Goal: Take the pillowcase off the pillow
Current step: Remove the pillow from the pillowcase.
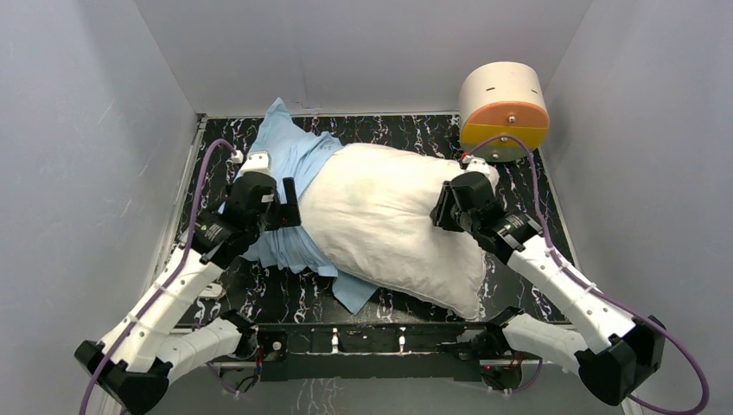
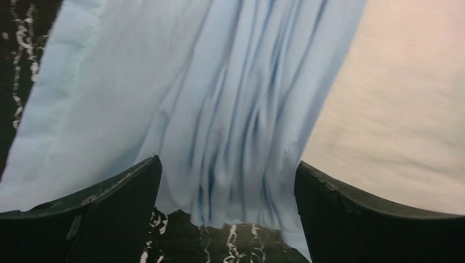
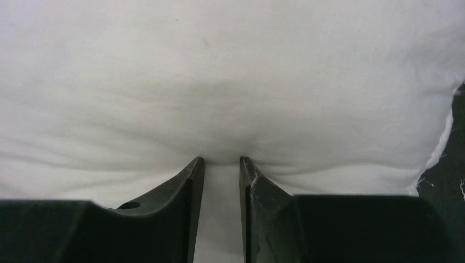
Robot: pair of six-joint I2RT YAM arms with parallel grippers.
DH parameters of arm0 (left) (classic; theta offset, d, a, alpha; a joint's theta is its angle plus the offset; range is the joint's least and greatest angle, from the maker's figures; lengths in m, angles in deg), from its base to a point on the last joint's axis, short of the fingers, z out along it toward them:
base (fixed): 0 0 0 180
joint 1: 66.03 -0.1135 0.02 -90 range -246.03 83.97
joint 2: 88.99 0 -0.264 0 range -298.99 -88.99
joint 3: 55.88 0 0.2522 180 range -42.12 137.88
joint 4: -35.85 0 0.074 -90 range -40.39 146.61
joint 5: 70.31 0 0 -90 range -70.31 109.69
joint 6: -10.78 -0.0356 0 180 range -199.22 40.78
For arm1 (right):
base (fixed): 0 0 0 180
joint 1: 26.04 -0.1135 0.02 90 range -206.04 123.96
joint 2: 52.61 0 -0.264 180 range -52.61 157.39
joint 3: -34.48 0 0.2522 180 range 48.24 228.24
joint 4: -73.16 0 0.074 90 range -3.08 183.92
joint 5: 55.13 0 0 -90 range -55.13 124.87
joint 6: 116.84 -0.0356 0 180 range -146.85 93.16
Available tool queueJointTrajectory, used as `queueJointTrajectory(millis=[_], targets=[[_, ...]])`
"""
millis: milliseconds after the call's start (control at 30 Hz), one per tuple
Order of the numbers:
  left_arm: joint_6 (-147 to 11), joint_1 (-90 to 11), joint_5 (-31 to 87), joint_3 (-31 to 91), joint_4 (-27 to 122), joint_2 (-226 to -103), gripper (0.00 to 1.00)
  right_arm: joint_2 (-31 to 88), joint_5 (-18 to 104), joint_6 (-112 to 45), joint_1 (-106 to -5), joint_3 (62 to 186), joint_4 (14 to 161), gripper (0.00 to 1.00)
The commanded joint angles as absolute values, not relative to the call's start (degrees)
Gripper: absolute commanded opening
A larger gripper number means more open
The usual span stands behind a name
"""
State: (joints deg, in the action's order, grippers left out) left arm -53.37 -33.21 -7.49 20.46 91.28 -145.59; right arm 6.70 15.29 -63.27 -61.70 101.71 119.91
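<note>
Top view, clock directions taken from table centre. Black white-veined marbled table [image 1: 398, 130] carries everything. Large plump white rectangular pillow [image 1: 389, 216] lies at the middle, its long axis running roughly from 10 o'clock to 4 o'clock, with one bare corner pointing at 4 to 5 o'clock near the front edge. Light blue soft fabric pillowcase [image 1: 298, 151] is bunched over the pillow's 9 to 10 o'clock end only. Its crumpled band runs crosswise, about 11 to 5 o'clock, with loose cloth spilling onto the table at both ends. No mint satin face shows. Round cream-and-orange drum [image 1: 504, 104] stands at 2 o'clock in the far corner, apart from the pillow. Left gripper [image 1: 285, 207] sits over the bunched pillowcase at 9 o'clock. In its wrist view the left gripper [image 2: 227, 161] has its jaws spread wide, with pleated pillowcase [image 2: 208, 109] hanging between them unclamped and pillow [image 2: 395, 109] at the 3 o'clock side. Right gripper [image 1: 441, 207] is on the pillow's top at about 2 to 3 o'clock. In its wrist view the right gripper [image 3: 221, 160] has jaws nearly together, with pillow [image 3: 219, 82] cloth unclamped between them. Progress, judged: most of the pillow is bare and only the 9 o'clock end is still covered. Left to do: clamp the case and draw it off toward 9 o'clock while the pillow is anchored.
</note>
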Motion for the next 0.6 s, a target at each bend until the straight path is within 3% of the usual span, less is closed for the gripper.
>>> queueJointTrajectory(millis=[0, 167, 267, 333, 500, 567], targets=[[-53.44, -33.48, 6.22, 20.84, 89.58, -138.08, 0.92, 1.69, 30.58, -52.65, -61.54, 106.13, 113.12, 0.45], [-49.99, -33.42, 11.89, 21.15, 91.8, -131.44, 0.97, -0.44, 44.75, -46.5, -62.99, 107.71, 109.87, 0.69], [-47.25, -33.42, 16.47, 18.53, 91.93, -129.05, 0.98, -0.96, 44.35, -43.75, -69.17, 104.74, 105.45, 0.74], [-45.89, -33.42, 19.1, 16.35, 91.51, -128.37, 0.98, -0.27, 36.93, -40.34, -77.45, 102.5, 103.64, 0.75], [-42.14, -33.42, 24.34, 9.99, 90.42, -126.86, 0.98, 3.24, -0.39, -27.4, -104.55, 95.24, 98.33, 0.82], [-40.95, -33.42, 24.94, 7.09, 89.82, -125.59, 0.98, 6.11, -12.67, -22.87, -109.78, 91.51, 94.11, 0.85]])
